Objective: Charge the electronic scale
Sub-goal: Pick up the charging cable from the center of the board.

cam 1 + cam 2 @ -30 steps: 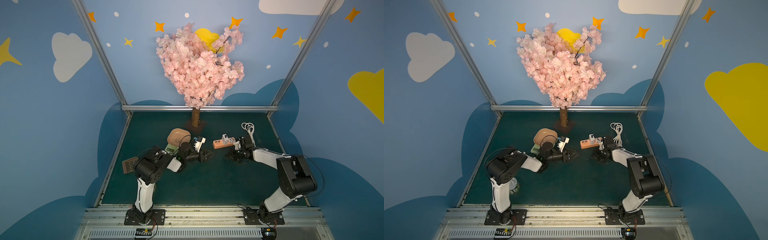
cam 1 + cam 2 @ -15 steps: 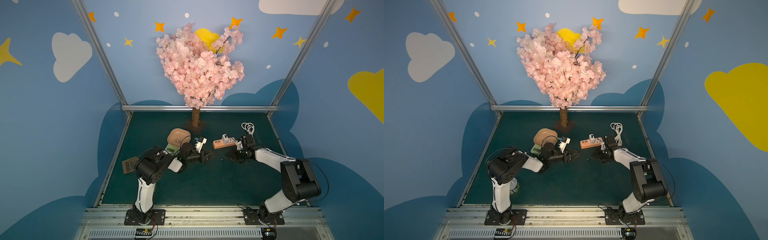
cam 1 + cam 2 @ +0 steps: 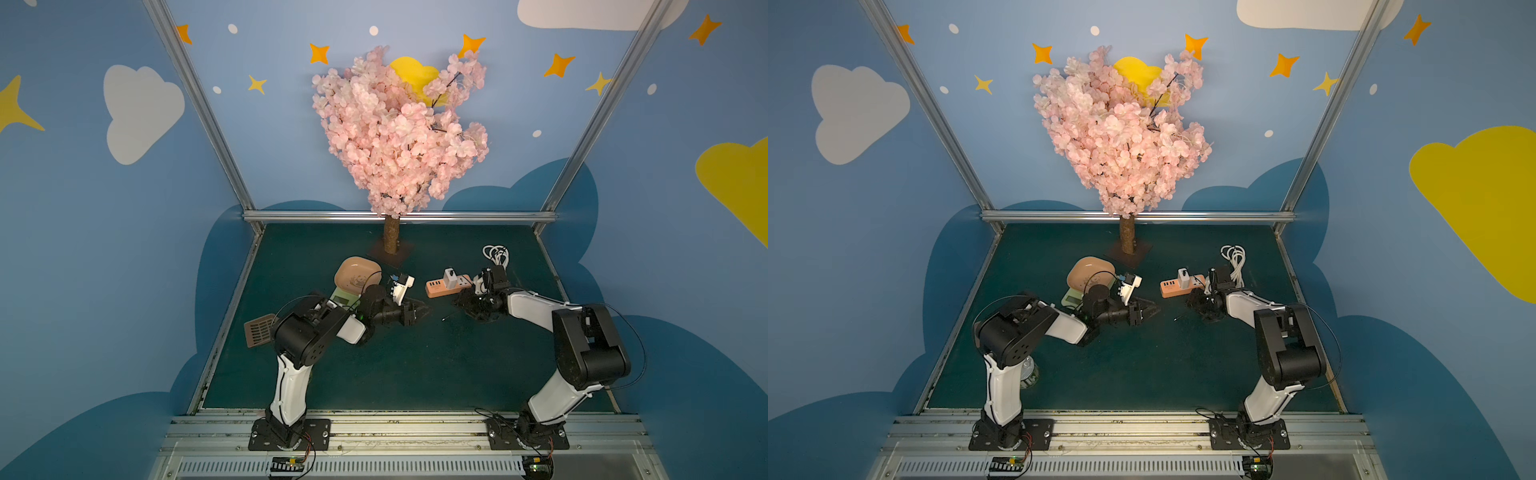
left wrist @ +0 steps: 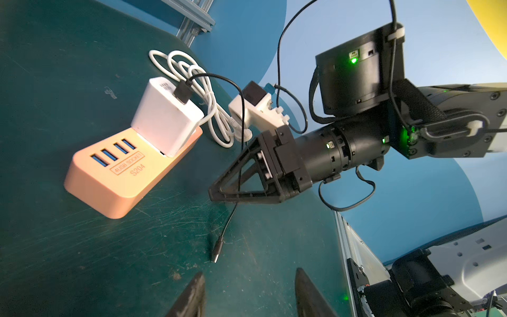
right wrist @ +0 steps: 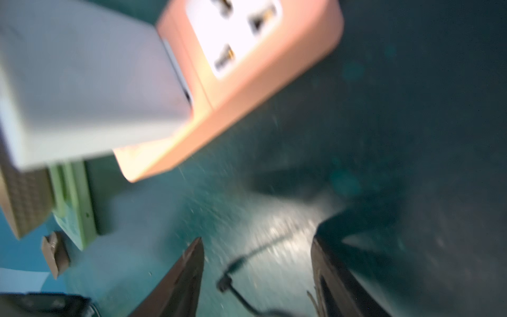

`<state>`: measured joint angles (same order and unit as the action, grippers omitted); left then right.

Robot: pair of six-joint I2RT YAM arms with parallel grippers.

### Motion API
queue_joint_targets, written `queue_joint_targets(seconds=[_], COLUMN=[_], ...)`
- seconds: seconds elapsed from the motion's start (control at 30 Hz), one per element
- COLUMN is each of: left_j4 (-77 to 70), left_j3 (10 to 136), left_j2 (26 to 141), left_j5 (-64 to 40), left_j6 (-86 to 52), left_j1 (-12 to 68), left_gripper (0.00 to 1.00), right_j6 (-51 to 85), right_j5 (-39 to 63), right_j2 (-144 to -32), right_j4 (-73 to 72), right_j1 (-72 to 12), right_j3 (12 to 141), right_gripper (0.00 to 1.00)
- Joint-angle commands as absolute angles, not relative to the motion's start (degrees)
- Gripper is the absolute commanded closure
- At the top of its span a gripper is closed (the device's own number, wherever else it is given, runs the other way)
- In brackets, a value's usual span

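The electronic scale (image 3: 351, 282) sits on the mat well to the left of the orange power strip (image 4: 131, 178), apart from it. Between scale and strip the left gripper (image 4: 248, 291) hangs low, jaws apart and empty. The right gripper (image 5: 258, 260), just right of the strip, is spread too and grips nothing. The black cable (image 4: 233, 208) from the white charger (image 4: 164, 120) on the strip ends loose on the mat before the strip.

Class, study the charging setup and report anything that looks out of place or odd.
The black cable's free plug lies loose on the green mat, with its other end in the white charger. The electronic scale sits apart, unconnected.
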<state>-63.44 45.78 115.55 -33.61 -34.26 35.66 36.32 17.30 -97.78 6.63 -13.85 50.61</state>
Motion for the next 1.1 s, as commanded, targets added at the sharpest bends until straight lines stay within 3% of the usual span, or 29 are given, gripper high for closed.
queue_joint_targets(seconds=[0.0,0.13,0.27,0.67,1.07], left_j4=[-63.75,-63.68,-63.18,-61.19,-64.43], left_j3=[46.75,47.49,49.15,48.79,48.21], left_j2=[116.01,116.78,118.37,121.11,124.52], left_j5=[-33.46,-33.14,-33.48,-28.31,-31.11], left_j6=[-33.36,-34.00,-34.74,-16.61,-7.43], left_j1=[35.86,35.95,36.68,37.31,38.14], left_gripper=[0.48,0.48,0.49,0.47,0.64], right_j6=[39.65,41.63,44.28,49.21,50.00], right_j5=[19.60,21.59,24.78,32.92,35.92], right_j2=[-99.90,-100.02,-98.65,-99.05,-99.23], right_j4=[-0.60,-3.43,-4.52,-1.89,-1.49], right_j1=[-13.78,-13.95,-13.80,-13.62,-13.42], right_j3=[50.28,49.44,48.58,50.77,51.59], right_gripper=[0.50,0.83,1.00,1.00,1.00])
